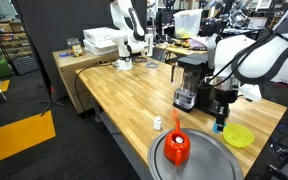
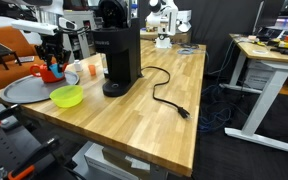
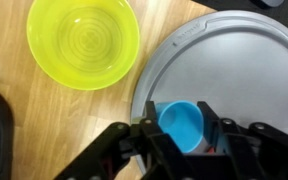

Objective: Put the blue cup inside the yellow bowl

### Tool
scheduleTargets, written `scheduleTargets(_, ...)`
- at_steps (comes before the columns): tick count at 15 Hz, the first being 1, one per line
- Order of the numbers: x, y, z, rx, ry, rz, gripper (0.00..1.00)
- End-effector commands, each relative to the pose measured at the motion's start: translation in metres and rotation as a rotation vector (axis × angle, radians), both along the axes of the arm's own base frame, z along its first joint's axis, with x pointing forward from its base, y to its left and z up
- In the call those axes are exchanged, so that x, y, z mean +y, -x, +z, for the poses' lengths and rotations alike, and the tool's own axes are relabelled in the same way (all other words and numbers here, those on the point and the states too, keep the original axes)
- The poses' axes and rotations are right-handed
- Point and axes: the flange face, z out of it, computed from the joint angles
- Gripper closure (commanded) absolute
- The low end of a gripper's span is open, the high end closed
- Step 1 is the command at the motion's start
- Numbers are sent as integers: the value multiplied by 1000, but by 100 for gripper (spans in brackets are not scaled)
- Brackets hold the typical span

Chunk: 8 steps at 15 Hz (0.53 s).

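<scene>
1. The small, round light-blue plastic cup (image 3: 180, 120) sits between the fingers of the tool (image 3: 181, 128). The tool is closed narrowly on the cup's sides and holds it over the near rim of the tray.
2. Judged step: the grasp is made and the carry is in hand; the cup is not yet in the bowl. The next move calls for travel toward ten o'clock in the wrist view, centring over the bowl, then lowering and letting go.
3. The shallow, glossy yellow-green plastic bowl (image 3: 84, 42) is empty, with concentric rings on its floor. It stands on the wood-plank worktop (image 3: 14, 90), just beside the tray.
4. The large round grey tray (image 3: 234, 60) looks smooth and matte, with a raised lip. In an exterior view an orange-red kettle-like vessel (image 1: 178, 148) stands on it.
</scene>
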Motion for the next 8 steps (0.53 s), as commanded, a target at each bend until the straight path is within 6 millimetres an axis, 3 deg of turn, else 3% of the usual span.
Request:
scheduleTargets(1,-34,10,14,-18,14,-59,81)
scheduleTargets(5,-73,23,20,-2,6,-164,81)
scheduleTargets(8,-86,34,16,24,9,-214,81)
